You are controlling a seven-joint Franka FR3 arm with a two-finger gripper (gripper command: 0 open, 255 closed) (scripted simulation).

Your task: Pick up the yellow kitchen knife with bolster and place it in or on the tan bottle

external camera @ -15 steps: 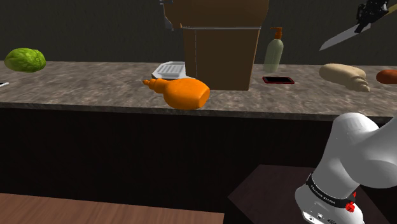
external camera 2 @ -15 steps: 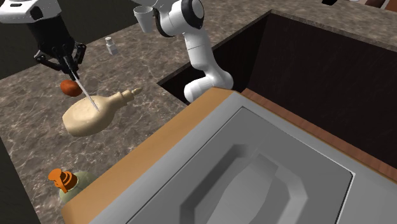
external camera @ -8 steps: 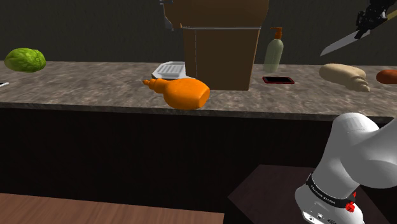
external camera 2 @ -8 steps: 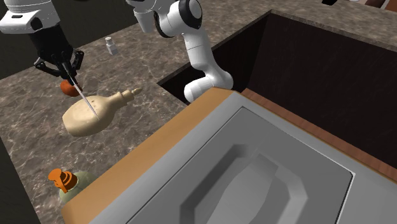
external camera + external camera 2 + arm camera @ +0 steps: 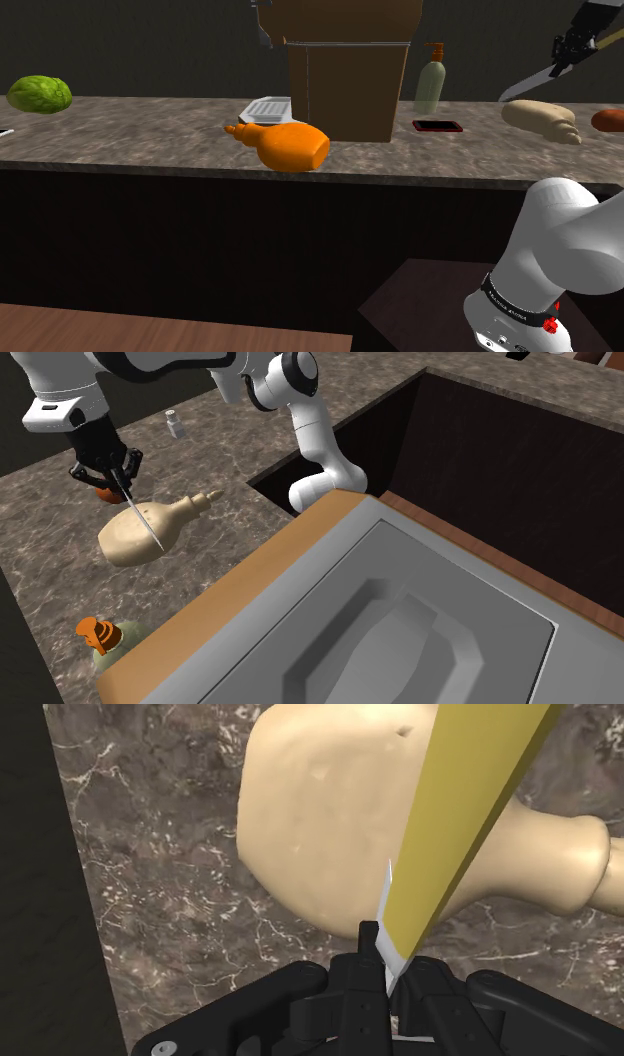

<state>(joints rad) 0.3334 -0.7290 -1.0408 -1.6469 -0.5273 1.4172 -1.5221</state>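
Knife (image 5: 470,814) hangs in the air over the counter (image 5: 150,135), pinched at its handle end between the two black fingers of the gripper (image 5: 385,974) — the jaws are closed on it. In the wrist view its broad handle is yellow and its blade pale. In the shoulder view the knife (image 5: 530,85) slants down and to the left from the gripper (image 5: 575,45), at the far right of the scene. Its tip comes close above the fat end of the tan bottle (image 5: 540,120); I cannot tell whether they touch.

The tan bottle (image 5: 125,542) lies on its side on the marbled counter (image 5: 60,582), its neck pointing to the second exterior view's right. There the knife (image 5: 143,520) reaches down from the gripper (image 5: 110,470) across the bottle's body. In the wrist view the tan bottle (image 5: 330,824) lies right below the blade.

A reddish-brown thing (image 5: 608,120) lies just right of the bottle in the shoulder view. Farther left on the counter stand a green pump bottle (image 5: 430,85), a brown box (image 5: 350,80) and, nearer the front edge, an orange bottle (image 5: 290,147) on its side — a green lumpy thing (image 5: 40,95) sits at the far left.
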